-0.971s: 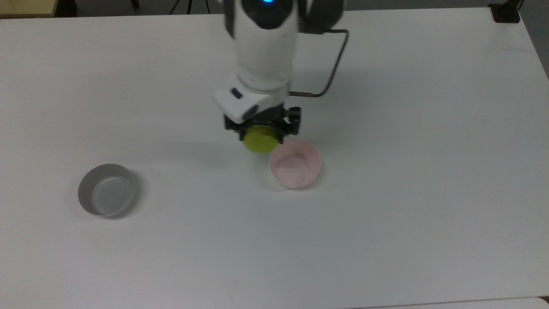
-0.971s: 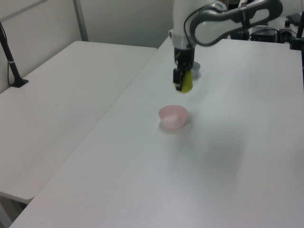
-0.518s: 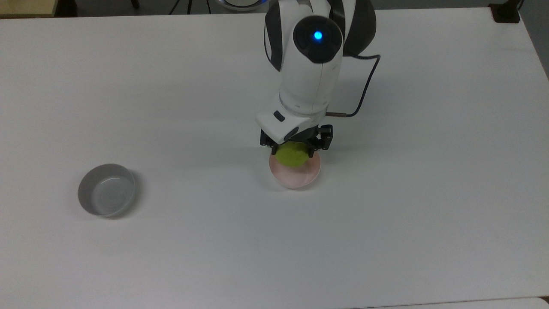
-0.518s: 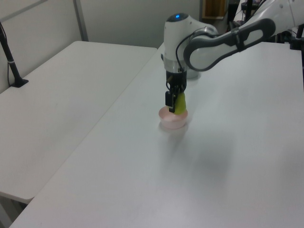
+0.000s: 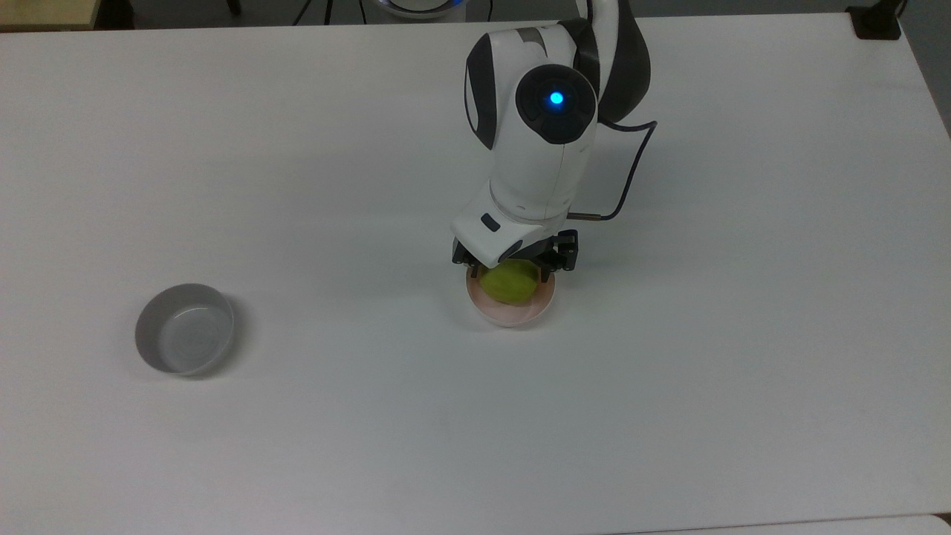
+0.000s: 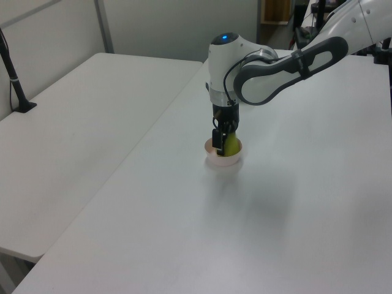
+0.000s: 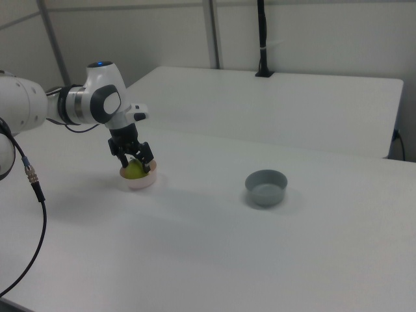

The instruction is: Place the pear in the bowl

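Note:
The yellow-green pear (image 5: 510,284) (image 6: 231,146) (image 7: 134,169) sits low inside the pale pink bowl (image 5: 512,317) (image 6: 223,160) (image 7: 138,181) near the middle of the white table. My gripper (image 5: 513,269) (image 6: 224,138) (image 7: 134,158) reaches straight down into the bowl and is opening to release the pear, its dark fingers on either side of the fruit. The white arm body above hides the pear's top and stem in the top view.
A grey bowl (image 5: 184,328) (image 7: 266,186) stands alone well off to the top view's left of the pink one. A black cable (image 5: 631,171) loops off the wrist. A second white table (image 6: 79,122) adjoins at the left view's left.
The gripper carried the pear from beside the pink bowl to above it, then lowered it so the pear now rests down inside the bowl. The grip is now opening.

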